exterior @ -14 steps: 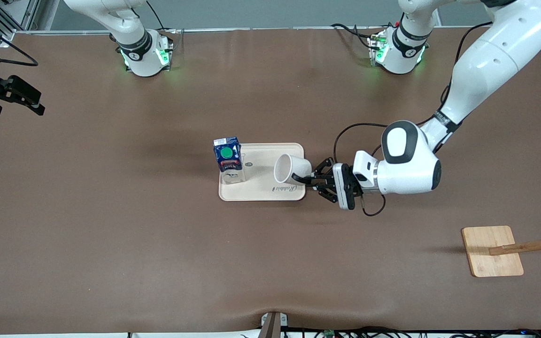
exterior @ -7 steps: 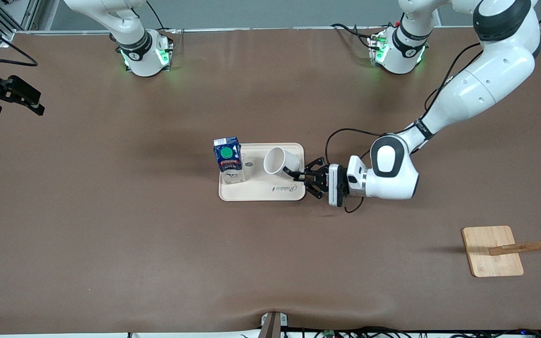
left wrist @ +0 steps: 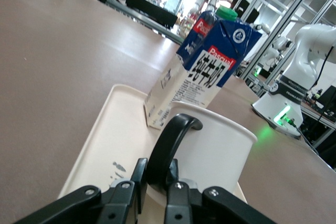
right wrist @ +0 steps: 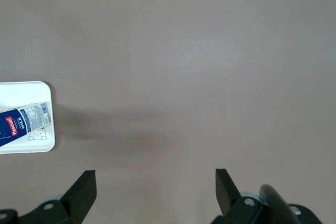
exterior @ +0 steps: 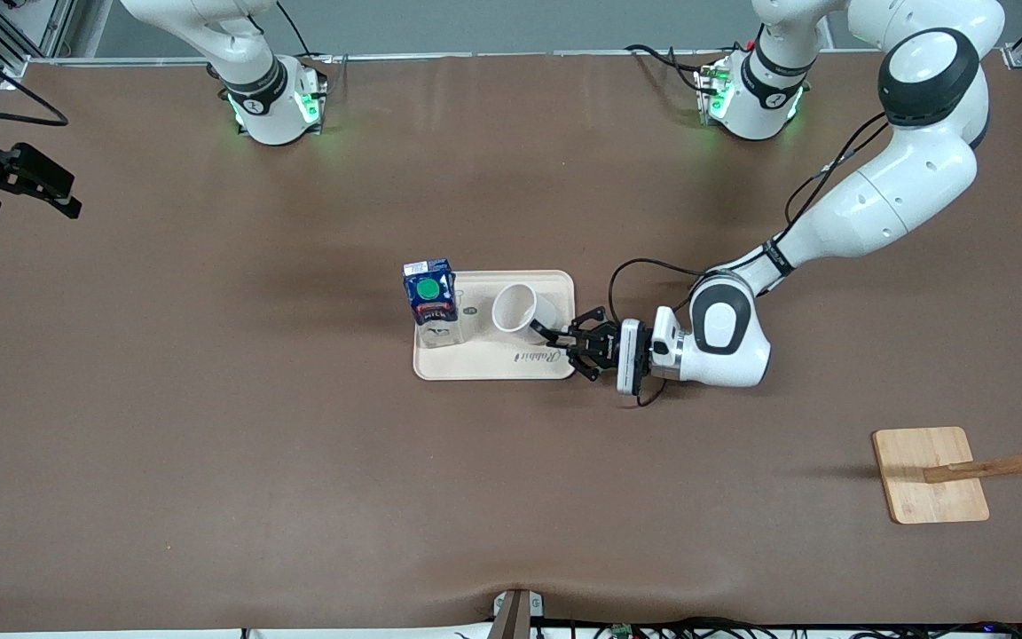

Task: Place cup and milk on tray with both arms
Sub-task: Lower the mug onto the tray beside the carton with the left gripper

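The cream tray (exterior: pixel 484 364) lies mid-table. The milk (exterior: pixel 430 302), blue with a green cap, stands upright on the tray's end toward the right arm. My left gripper (exterior: pixel 555 337) is shut on the black handle of the white cup (exterior: pixel 515 311). It holds the cup nearly upright, low over the tray's end toward the left arm; I cannot tell whether the cup touches the tray. The left wrist view shows the gripper (left wrist: pixel 156 174), cup (left wrist: pixel 220 150), milk (left wrist: pixel 202 72) and tray (left wrist: pixel 115 129). My right gripper (exterior: pixel 23 182) waits open, high over the table (right wrist: pixel 156 182); its view shows the milk (right wrist: pixel 23 121) and tray (right wrist: pixel 26 145).
A small wooden board with sticks (exterior: pixel 928 475) lies near the left arm's end of the table, nearer the front camera than the tray. A metal bracket (exterior: pixel 515 612) sits at the table's front edge.
My left gripper has carried the cup farther over the tray toward the milk, lowering it and tipping it from tilted to nearly upright. The right arm has not moved.
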`<state>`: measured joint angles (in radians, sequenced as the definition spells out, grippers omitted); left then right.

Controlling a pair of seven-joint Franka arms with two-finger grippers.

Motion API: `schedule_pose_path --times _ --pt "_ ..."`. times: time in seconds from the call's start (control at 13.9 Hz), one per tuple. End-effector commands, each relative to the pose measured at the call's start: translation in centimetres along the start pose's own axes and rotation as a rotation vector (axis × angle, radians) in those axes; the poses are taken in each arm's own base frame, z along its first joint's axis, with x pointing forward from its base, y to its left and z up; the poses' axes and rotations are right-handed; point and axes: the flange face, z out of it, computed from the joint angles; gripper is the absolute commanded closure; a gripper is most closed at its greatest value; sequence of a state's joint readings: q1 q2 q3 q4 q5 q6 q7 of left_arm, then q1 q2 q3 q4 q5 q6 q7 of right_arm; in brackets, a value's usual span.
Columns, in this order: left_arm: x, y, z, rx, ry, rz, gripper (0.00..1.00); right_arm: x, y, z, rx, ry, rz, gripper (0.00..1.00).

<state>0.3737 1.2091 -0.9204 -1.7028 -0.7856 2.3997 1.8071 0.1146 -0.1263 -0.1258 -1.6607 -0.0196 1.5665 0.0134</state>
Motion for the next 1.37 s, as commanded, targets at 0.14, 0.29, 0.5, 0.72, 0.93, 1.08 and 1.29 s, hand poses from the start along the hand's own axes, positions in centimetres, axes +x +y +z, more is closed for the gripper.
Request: schedule_pose_path --times 0.14,0.29,0.5,0.72,0.93,1.08,1.29 --pt "-2.1 -1.1 1.7 -0.001 0.085 0.051 1.0 0.2 0.3 -0.4 -0.003 -0.004 0.01 0.0" --pt "-2.7 -1.1 1.4 -0.016 0.094 0.051 0.83 0.2 0.4 -0.4 -0.003 -0.004 0.011 0.0" --pt "-2.4 -1.2 0.4 -0.018 0.108 0.043 0.0 0.2 0.3 -0.4 -0.003 -0.004 0.01 0.0" --pt "-2.0 -1.0 -0.4 -0.035 0.122 -0.047 0.0 0.2 0.4 -0.4 -0.003 -0.004 0.011 0.0" --pt "0.2 0.0 -2.3 -0.045 0.136 -0.187 0.0 0.2 0.5 -0.4 -0.003 -0.004 0.013 0.0" --pt "2.6 0.7 -2.8 -0.05 0.139 -0.272 0.0 0.2 0.6 -0.4 -0.003 -0.004 0.014 0.0" --pt "7.3 1.1 -5.6 0.02 0.125 -0.408 0.0 0.2 0.5 -0.4 -0.002 -0.004 0.014 0.0"
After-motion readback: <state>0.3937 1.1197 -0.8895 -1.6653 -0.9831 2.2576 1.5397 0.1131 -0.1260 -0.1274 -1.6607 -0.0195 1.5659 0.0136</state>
